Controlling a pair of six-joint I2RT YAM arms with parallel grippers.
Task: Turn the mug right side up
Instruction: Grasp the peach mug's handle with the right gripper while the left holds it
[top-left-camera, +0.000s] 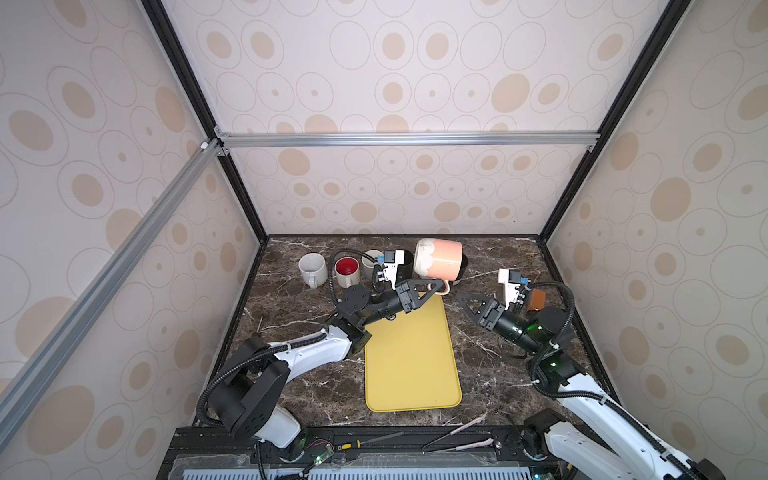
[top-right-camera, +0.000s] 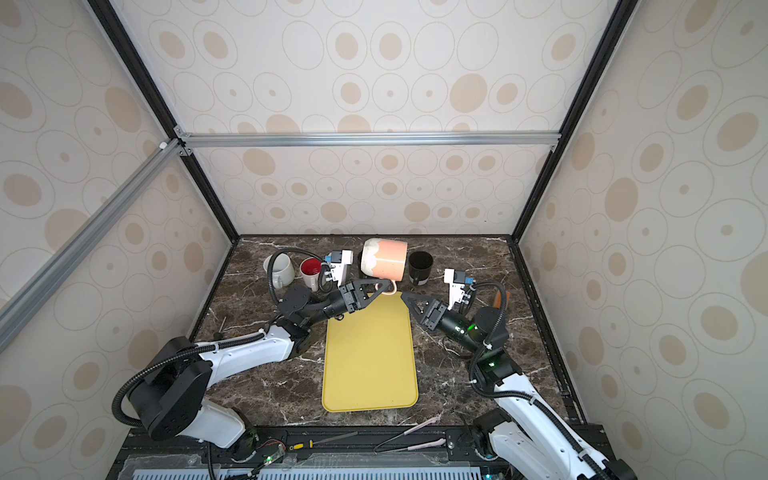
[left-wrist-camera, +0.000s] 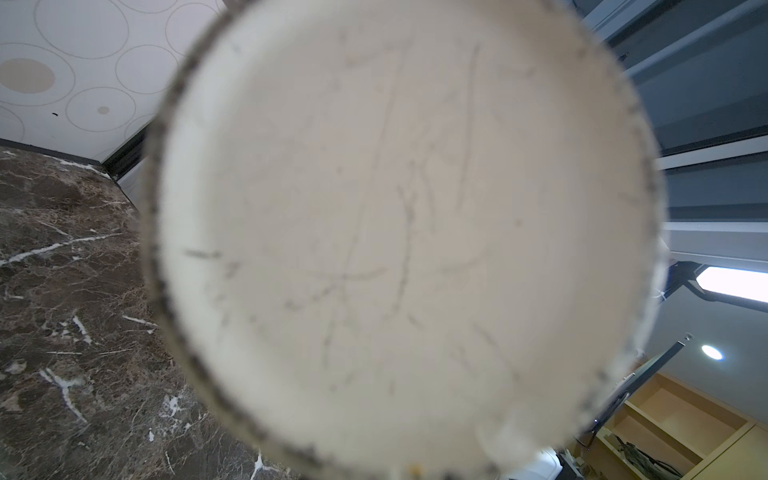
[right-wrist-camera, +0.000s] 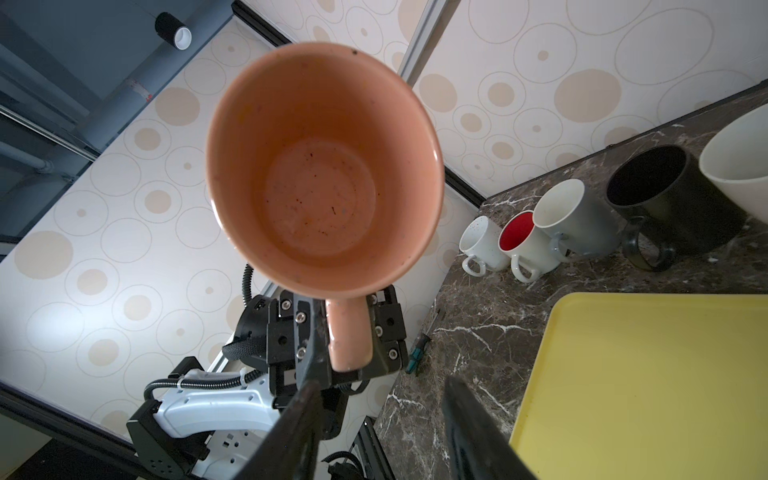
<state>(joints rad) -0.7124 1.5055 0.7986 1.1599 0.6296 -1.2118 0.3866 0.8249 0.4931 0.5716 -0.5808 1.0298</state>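
The left end effector (top-left-camera: 438, 286) clamps the pink mug (top-left-camera: 440, 259) by its handle, sideways aloft — seemingly empty — right end effector (top-left-camera: 460, 297) spread apart.

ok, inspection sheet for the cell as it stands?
Surface: marble table, yellow tray lying flat.
Job's things: pink mug lifted, on its side, mouth toward the right gripper.
Clutter: upright at the back: white mug, red-lined mug, grey mug, black mug; screwdriver and tongs on the front rail.
Grippers: left gripper shut on the mug's handle; right gripper open, empty.
Cables: left arm's conduit loops by the red-lined mug.
Surroundings: patterned walls, aluminium frame.
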